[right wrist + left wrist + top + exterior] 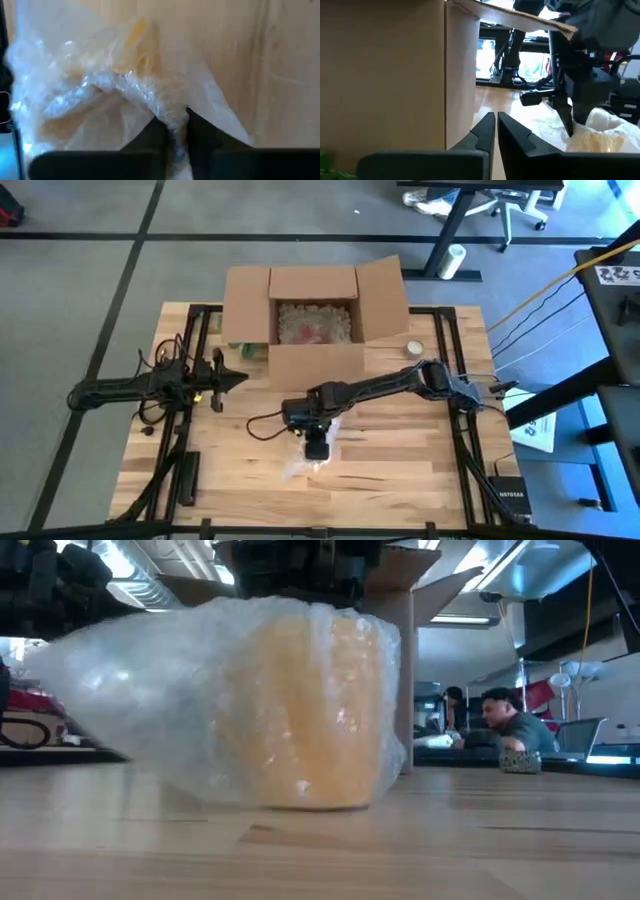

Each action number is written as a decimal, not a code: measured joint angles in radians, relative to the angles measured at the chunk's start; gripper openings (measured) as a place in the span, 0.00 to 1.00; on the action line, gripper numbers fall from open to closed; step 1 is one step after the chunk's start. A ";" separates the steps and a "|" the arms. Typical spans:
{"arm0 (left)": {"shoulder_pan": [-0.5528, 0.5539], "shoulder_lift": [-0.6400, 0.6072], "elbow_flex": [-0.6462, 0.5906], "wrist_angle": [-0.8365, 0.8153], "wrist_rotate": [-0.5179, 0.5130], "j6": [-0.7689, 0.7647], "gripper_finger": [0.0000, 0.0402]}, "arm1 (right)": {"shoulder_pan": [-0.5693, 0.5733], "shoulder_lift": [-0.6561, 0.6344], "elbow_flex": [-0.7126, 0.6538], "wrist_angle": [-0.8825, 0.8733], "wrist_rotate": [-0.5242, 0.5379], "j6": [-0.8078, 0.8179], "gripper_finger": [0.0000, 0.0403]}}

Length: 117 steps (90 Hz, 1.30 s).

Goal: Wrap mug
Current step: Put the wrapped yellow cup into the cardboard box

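A yellow mug (320, 710) stands on the table near its front edge, wrapped in clear bubble wrap (150, 690). The wrap trails off to one side onto the wood. My right gripper (317, 448) hangs straight above the bundle and is shut on the wrap (125, 85). My left gripper (235, 377) waits at the table's left, beside the cardboard box, with its fingers (487, 127) shut on nothing. My right gripper pinches a gathered ridge of bubble wrap (170, 116) between its two fingers, on top of the wrapped mug. The fingers come from above, pointing down. The wrap is bunched into several layers there. The mug's base rests on the table.
An open cardboard box (315, 315) with padding inside stands at the table's far middle, its flaps spread. A small roll (414, 348) lies right of the box, and something green (243, 349) lies at its left corner. People sit in the room beyond the table (505, 720).
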<state>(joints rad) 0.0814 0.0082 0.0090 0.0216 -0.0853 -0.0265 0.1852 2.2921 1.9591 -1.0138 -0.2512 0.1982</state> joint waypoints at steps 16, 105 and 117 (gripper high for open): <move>0.000 0.001 0.000 0.000 -0.001 0.000 0.00 | 0.008 0.008 0.054 -0.019 -0.015 0.026 0.02; 0.000 0.002 0.000 0.000 0.000 0.000 0.00 | -0.007 -0.112 0.396 0.354 -0.017 0.161 0.01; 0.000 0.002 0.000 0.000 0.000 0.000 0.00 | -0.022 -0.128 0.396 0.451 -0.044 0.166 0.01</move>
<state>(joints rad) 0.0814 0.0101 0.0090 0.0213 -0.0857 -0.0265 0.1633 2.1637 2.3549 -0.5626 -0.2957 0.3644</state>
